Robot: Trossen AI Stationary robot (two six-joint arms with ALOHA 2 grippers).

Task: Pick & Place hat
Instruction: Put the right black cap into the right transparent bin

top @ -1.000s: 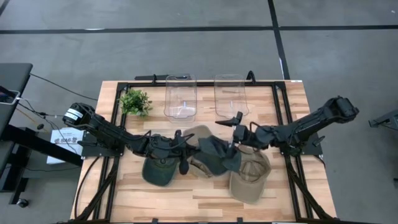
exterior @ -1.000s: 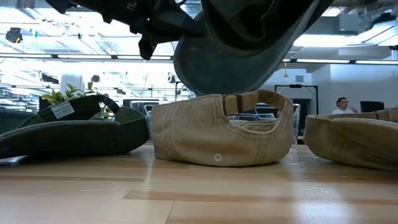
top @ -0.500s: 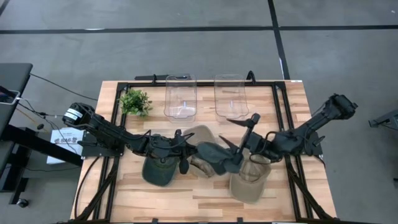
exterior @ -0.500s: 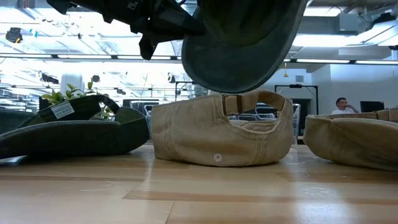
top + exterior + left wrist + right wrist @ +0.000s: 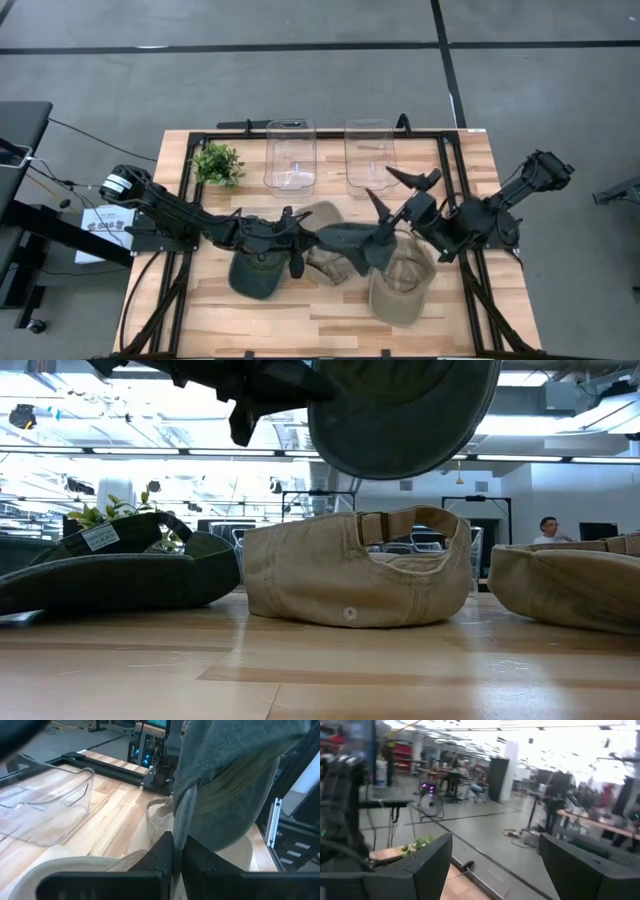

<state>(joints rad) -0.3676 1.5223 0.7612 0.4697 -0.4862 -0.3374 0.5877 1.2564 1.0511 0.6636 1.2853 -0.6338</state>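
Observation:
A dark grey-green hat (image 5: 350, 245) hangs over the middle of the table, with my left gripper (image 5: 305, 243) shut on its left edge. In the low view this hat (image 5: 405, 415) floats above a tan hat (image 5: 358, 580) that rests on its rim on the wood. My right gripper (image 5: 392, 188) stands open, raised to the right of the held hat and touching nothing. Its wrist view shows only the room between its spread fingers (image 5: 427, 865). My left gripper (image 5: 178, 840) pinches a fold of the hat's cloth edge (image 5: 184, 812) between its two fingers. The fingers come nearly level from the table's left. The hat (image 5: 225, 785) is lifted clear of the table and of the tan hat below it.
A dark green hat (image 5: 255, 275) lies at the near left and a second tan hat (image 5: 400, 288) at the near right. Two clear containers (image 5: 290, 155) (image 5: 370, 155) stand at the far edge, with a small plant (image 5: 217, 163) to their left.
My right gripper has risen and tipped upward, drawing back from the held hat toward the far right, and has stayed open. The held hat, still in my left gripper, has shifted a little toward the right and hangs a bit higher over the tan hat.

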